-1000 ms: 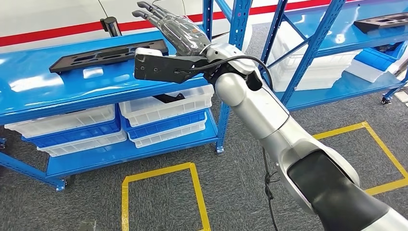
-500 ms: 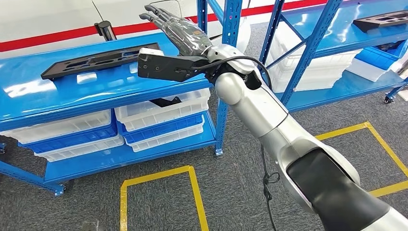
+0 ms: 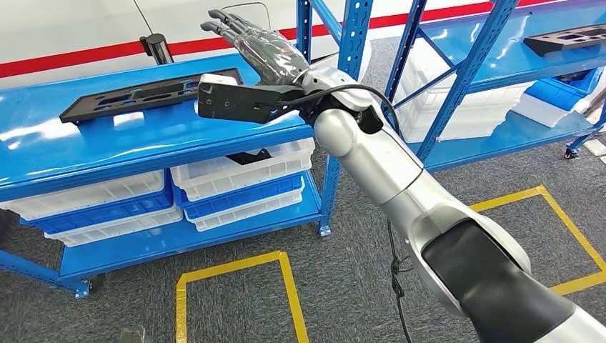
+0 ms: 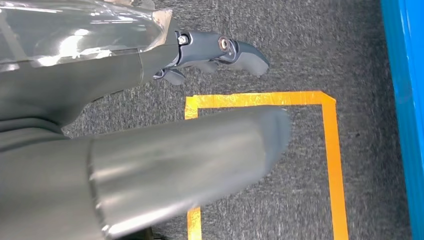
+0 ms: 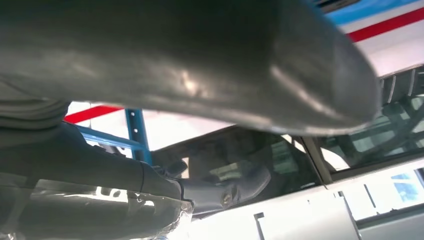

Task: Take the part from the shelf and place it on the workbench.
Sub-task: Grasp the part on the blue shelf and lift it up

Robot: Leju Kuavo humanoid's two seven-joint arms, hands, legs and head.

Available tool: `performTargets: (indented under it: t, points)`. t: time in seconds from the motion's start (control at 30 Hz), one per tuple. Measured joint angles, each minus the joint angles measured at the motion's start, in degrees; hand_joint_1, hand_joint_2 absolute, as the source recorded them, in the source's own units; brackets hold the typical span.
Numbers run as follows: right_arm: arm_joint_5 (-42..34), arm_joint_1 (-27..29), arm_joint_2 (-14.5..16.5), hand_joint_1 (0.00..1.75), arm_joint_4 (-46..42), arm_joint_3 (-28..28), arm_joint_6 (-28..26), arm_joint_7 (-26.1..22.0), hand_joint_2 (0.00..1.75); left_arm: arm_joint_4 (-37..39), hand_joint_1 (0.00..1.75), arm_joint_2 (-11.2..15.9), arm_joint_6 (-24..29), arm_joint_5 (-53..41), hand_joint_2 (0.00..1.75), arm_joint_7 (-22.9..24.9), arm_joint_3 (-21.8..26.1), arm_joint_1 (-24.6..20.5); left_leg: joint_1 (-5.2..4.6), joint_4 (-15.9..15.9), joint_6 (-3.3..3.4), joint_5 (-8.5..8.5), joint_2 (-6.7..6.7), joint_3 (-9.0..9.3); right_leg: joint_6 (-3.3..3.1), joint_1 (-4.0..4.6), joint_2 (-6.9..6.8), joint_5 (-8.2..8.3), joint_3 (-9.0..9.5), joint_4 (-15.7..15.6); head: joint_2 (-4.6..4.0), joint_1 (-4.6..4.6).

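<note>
The robot's right hand [image 3: 261, 46] reaches out flat above the blue shelf [image 3: 86, 146], its fingers [image 3: 225, 20] extended and spread with nothing in them, just past the near end of the long black part [image 3: 154, 93], which lies flat on the shelf's top level. The hand is raised above the part and is not touching it. White and blue bins [image 3: 236, 175] sit stacked on the level beneath, and a second black part [image 3: 564, 39] lies on a neighbouring shelf. The left hand [image 4: 210, 50] hangs over grey carpet marked with yellow tape [image 4: 260, 98], fingers open and extended, holding nothing
</note>
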Motion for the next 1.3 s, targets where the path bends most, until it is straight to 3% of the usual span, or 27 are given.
performTargets:
  t: [0.07, 0.33, 0.47, 0.53, 0.63, 0.67, 0.7, 0.73, 0.8, 0.87, 0.97, 1.03, 1.13, 1.17, 1.2, 1.23, 1.3]
  points:
    - [0.3, -0.2, 0.0, 0.00, 0.1, 0.1, 0.0, 0.0, 0.00, 0.0, 0.00, 0.0, 0.1, 0.7, 0.00, 0.0, -0.4, 0.0, -0.18, -0.5, -0.26, 0.20, -0.14, 0.32, -0.21, 0.20, -0.11, 0.04, 0.55, -0.5, 0.00, 0.11]
    - [1.3, -0.2, 0.1, 0.00, 0.4, 0.5, 0.0, 0.1, 0.00, -0.1, 0.00, 0.0, 0.5, 3.2, 0.00, 0.2, -2.1, 0.3, -0.85, -0.5, 0.46, -0.05, -0.31, 0.33, 0.11, -0.07, -0.29, -0.01, 0.78, -1.2, 0.00, 0.12]
    - [1.5, -0.2, 0.2, 0.00, 0.4, 0.5, 0.0, 0.1, 0.00, -0.3, 0.00, 0.3, 0.7, 4.0, 0.00, 0.4, -3.1, 0.3, -0.81, -0.8, 1.74, -0.20, -0.24, 0.69, 1.46, -0.70, -0.31, 0.24, 1.08, -1.9, 0.00, 0.07]
    - [1.6, -0.3, 0.3, 0.00, 0.4, 0.5, 0.0, 0.1, 0.00, -0.4, 0.00, 0.3, 1.0, 4.5, 0.00, 0.5, -3.7, 0.3, -0.23, -1.7, 2.26, 0.13, -0.06, 1.45, 1.41, -0.54, -0.34, -1.09, -0.16, 0.8, 0.00, 0.08]
    - [2.1, -0.1, 0.3, 0.00, 0.6, 0.6, 0.0, 0.1, 0.00, -0.5, 0.00, 0.4, 1.3, 5.9, 0.00, 0.6, -4.5, 0.3, -0.02, -2.0, 2.46, 0.22, -0.10, 1.77, 0.48, -0.55, -0.35, -5.39, -6.32, 12.4, 0.00, 0.13]
    - [2.3, 0.2, 0.3, 0.00, 0.6, 0.6, 0.0, 0.0, 0.00, -0.5, 0.00, 0.4, 1.4, 6.3, 0.00, 0.6, -4.8, 0.4, 0.00, -2.0, 2.40, 0.17, -0.22, 1.78, 0.53, -0.59, -0.36, -5.99, -7.93, 15.1, 0.00, 0.13]
    - [2.4, 0.4, 0.2, 0.00, 0.7, 0.6, 0.0, 0.0, 0.00, -0.5, 0.00, 0.4, 1.5, 6.6, 0.00, 0.7, -5.2, 0.5, 0.04, -1.9, 2.26, 0.09, -0.39, 1.81, 0.83, -0.65, -0.36, -5.67, -8.41, 15.6, 0.00, 0.13]
    - [2.5, 0.6, 0.2, 0.00, 0.8, 0.6, 0.0, 0.0, 0.00, -0.5, 0.00, 0.4, 1.5, 6.9, 0.00, 0.7, -5.5, 0.6, 0.13, -1.8, 2.04, -0.04, -0.57, 1.86, 1.30, -0.79, -0.36, -4.47, -7.72, 13.7, 0.00, 0.13]
    - [2.5, 0.7, 0.3, 0.00, 0.9, 0.6, 0.0, -0.1, 0.00, -0.5, 0.00, 0.5, 1.6, 7.2, 0.00, 0.8, -6.0, 0.6, 0.29, -1.0, 1.21, -0.57, -0.91, 1.81, 2.27, -1.16, -0.31, -1.09, -4.08, 5.9, 0.00, 0.13]
    - [2.7, 0.7, 0.4, 0.00, 0.9, 0.7, 0.0, -0.2, 0.00, -0.6, 0.00, 0.5, 1.7, 7.6, 0.00, 0.8, -6.4, 0.6, 0.27, -0.1, 0.26, -1.14, -1.18, 1.51, 2.18, -1.24, -0.13, 0.65, -1.64, 1.0, 0.00, 0.11]
    - [3.0, 0.8, 0.4, 0.00, 1.0, 0.8, 0.1, -0.2, 0.00, -0.7, 0.00, 0.6, 2.2, 8.3, 0.00, 0.9, -6.8, 0.7, 0.49, 0.1, -0.52, -1.37, -1.27, 1.23, 0.97, -0.94, -0.10, 0.76, -1.36, 0.8, 0.00, 0.07]
    - [3.1, 0.7, 0.7, 0.00, 1.0, 0.9, 0.1, -0.3, 0.00, -0.7, 0.00, 0.6, 2.4, 8.7, 0.00, 1.0, -7.3, 0.8, 0.70, 2.1, -1.05, -2.65, -0.72, 0.32, 0.35, -1.09, -0.17, 0.76, -1.18, 0.7, 0.00, 0.01]
    - [3.2, 0.7, 0.9, 0.00, 1.1, 1.0, 0.1, -0.3, 0.00, -0.8, 0.00, 0.7, 2.4, 9.2, 0.00, 1.0, -7.9, 0.7, 0.80, 11.9, -1.67, -6.87, -0.03, -4.66, -0.33, -0.89, -0.39, 0.56, -0.97, 0.7, 0.00, -0.05]
    - [3.2, 0.8, 1.0, 0.00, 1.2, 1.1, 0.1, -0.3, 0.00, -0.8, 0.00, 0.7, 2.5, 9.4, 0.00, 1.1, -8.0, 0.8, 0.80, 14.7, -1.67, -7.54, 0.00, -6.36, -0.45, -0.75, -0.47, 0.48, -0.93, 0.7, 0.00, -0.05]
    - [3.3, 0.9, 1.0, 0.00, 1.3, 1.1, 0.1, -0.3, 0.00, -0.8, 0.00, 0.7, 2.5, 9.6, 0.00, 1.1, -8.2, 0.8, 0.79, 15.8, -1.54, -7.26, 0.02, -7.26, -0.57, -0.61, -0.57, 0.40, -0.86, 0.7, 0.00, -0.05]
    - [3.3, 0.9, 1.1, 0.00, 1.3, 1.1, 0.1, -0.3, 0.00, -0.8, 0.00, 0.7, 2.5, 9.8, 0.00, 1.1, -8.3, 0.8, 0.75, 14.8, -1.25, -5.99, 0.04, -7.12, -0.70, -0.47, -0.64, 0.30, -0.73, 0.7, 0.00, -0.06]
    - [3.3, 0.9, 1.3, 0.00, 1.3, 1.2, 0.1, -0.3, 0.00, -0.9, 0.00, 0.8, 2.6, 10.0, 0.00, 1.1, -8.5, 0.9, 0.36, 8.0, -0.13, -2.02, 0.57, -4.16, -0.99, -0.22, -0.79, 0.06, -0.30, 0.7, 0.00, -0.05]
